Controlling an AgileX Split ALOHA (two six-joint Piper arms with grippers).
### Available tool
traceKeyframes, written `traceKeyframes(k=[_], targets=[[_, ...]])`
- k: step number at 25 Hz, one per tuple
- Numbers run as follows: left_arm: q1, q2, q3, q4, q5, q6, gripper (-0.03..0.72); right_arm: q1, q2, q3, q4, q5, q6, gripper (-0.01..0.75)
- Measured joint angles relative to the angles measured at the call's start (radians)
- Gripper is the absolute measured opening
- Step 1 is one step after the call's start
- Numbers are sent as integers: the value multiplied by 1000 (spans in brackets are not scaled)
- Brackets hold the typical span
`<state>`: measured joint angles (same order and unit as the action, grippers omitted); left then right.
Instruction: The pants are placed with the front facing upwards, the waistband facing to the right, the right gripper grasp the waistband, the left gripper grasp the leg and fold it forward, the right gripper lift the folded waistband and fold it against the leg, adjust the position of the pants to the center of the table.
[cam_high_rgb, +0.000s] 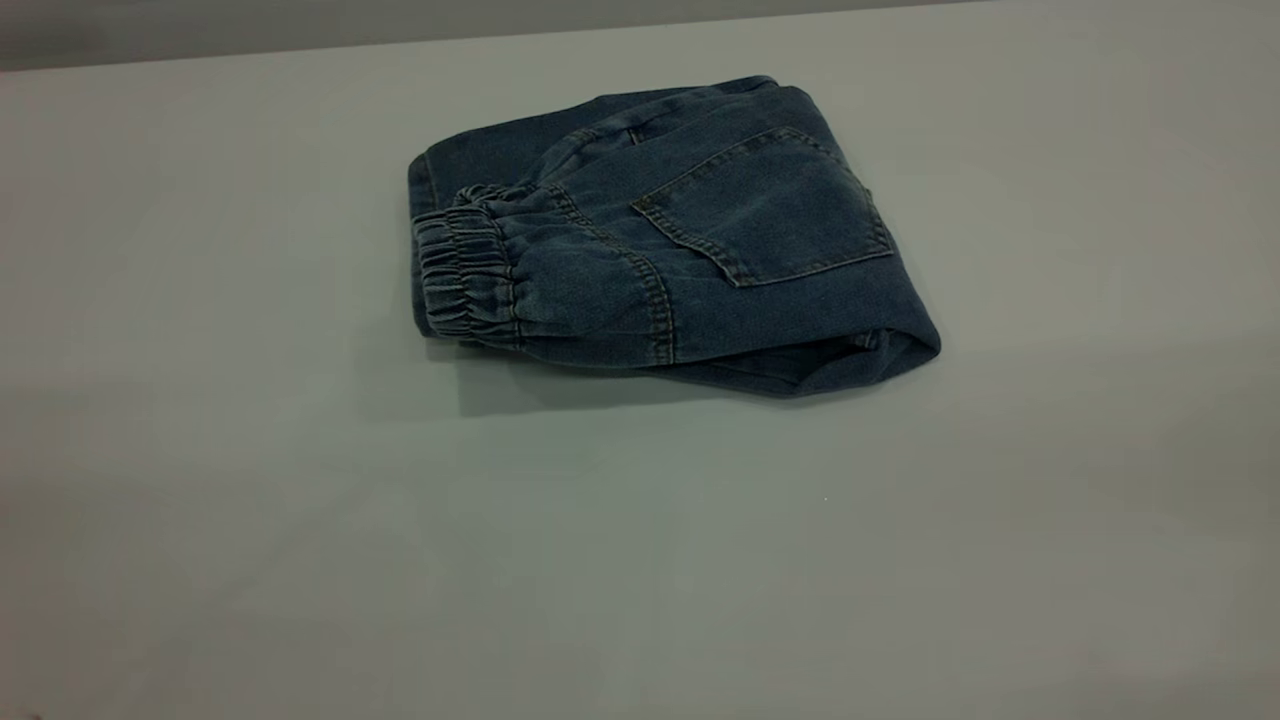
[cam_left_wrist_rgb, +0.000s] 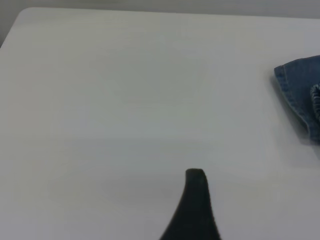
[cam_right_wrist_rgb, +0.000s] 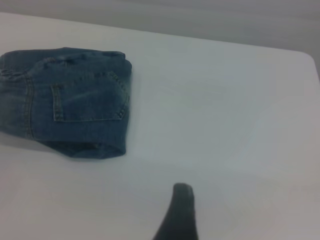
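The pants (cam_high_rgb: 680, 240) lie folded into a compact bundle on the table (cam_high_rgb: 640, 560), slightly behind its middle. A back patch pocket (cam_high_rgb: 765, 205) faces up. The gathered waistband (cam_high_rgb: 465, 275) sits at the bundle's left end. Neither gripper shows in the exterior view. In the left wrist view my left gripper (cam_left_wrist_rgb: 248, 210) hovers over bare table, one black finger (cam_left_wrist_rgb: 195, 200) showing, well apart from the pants' edge (cam_left_wrist_rgb: 302, 95). In the right wrist view my right gripper (cam_right_wrist_rgb: 225, 210) also shows one finger (cam_right_wrist_rgb: 181, 210), clear of the pants (cam_right_wrist_rgb: 75, 105). Both hold nothing.
The table's far edge (cam_high_rgb: 500, 35) runs behind the pants. A rounded table corner (cam_left_wrist_rgb: 25, 12) appears in the left wrist view and another corner (cam_right_wrist_rgb: 307, 55) in the right wrist view. Bare tabletop surrounds the bundle on all sides.
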<state>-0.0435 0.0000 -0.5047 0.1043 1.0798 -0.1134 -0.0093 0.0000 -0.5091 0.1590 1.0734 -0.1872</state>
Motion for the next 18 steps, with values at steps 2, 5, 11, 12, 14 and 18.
traceKeyframes(k=[2, 5, 11, 12, 14, 18], targets=[[0, 0, 0, 0, 0, 0, 548, 0, 0, 0, 0, 0, 0, 576], [0, 0, 0, 0, 0, 0, 548, 0, 0, 0, 0, 0, 0, 576], [0, 0, 0, 0, 0, 0, 548, 0, 0, 0, 0, 0, 0, 575], [0, 0, 0, 0, 0, 0, 548, 0, 0, 0, 0, 0, 0, 573], [0, 0, 0, 0, 0, 0, 548, 0, 0, 0, 0, 0, 0, 569], [0, 0, 0, 0, 0, 0, 548, 0, 0, 0, 0, 0, 0, 566]])
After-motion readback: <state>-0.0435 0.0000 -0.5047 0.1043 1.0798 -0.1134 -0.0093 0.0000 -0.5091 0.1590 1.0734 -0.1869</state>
